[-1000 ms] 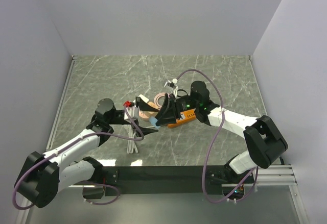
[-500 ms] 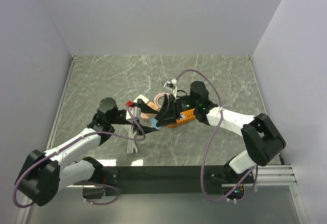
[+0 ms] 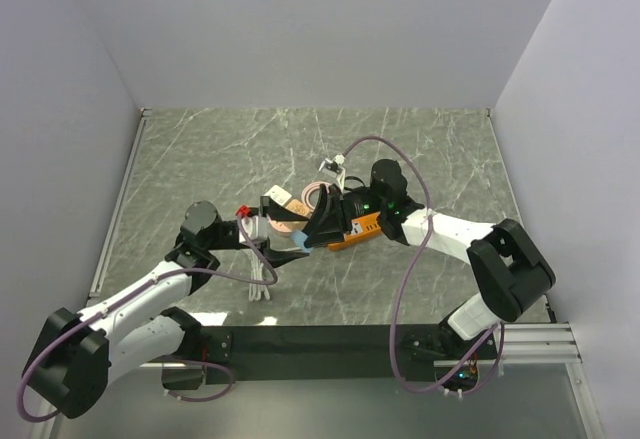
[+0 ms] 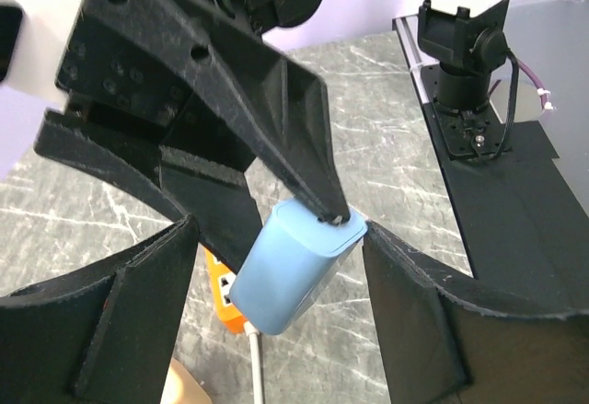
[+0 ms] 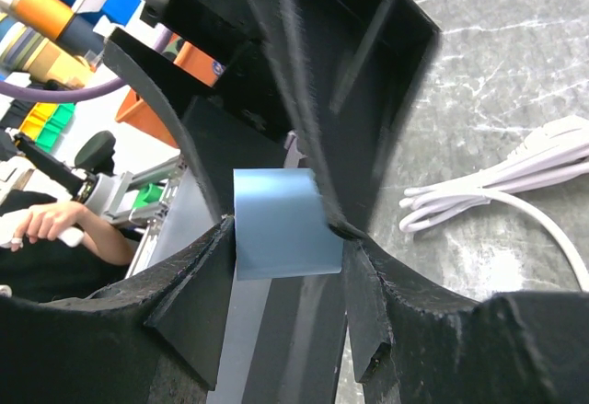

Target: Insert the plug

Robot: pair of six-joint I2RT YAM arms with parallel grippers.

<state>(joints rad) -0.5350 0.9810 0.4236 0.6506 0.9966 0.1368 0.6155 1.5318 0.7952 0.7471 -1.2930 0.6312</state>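
The light-blue plug [image 4: 290, 273] is clamped between the fingers of the right pincer [image 5: 283, 231]. The left pincer [image 4: 278, 231] stands spread either side of it, not gripping. An orange power strip [image 3: 365, 227] lies just beside that right pincer. A bundled white cord [image 5: 502, 183] lies off to its side.

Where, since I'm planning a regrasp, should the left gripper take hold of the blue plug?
Probably the blue plug's free lower body, across its two flat sides, coming in from the left arm's own side. The right gripper pinches the upper end, so that part is taken. The white cable behind the plug comes from the power strip. The open left gripper flanks those sides.
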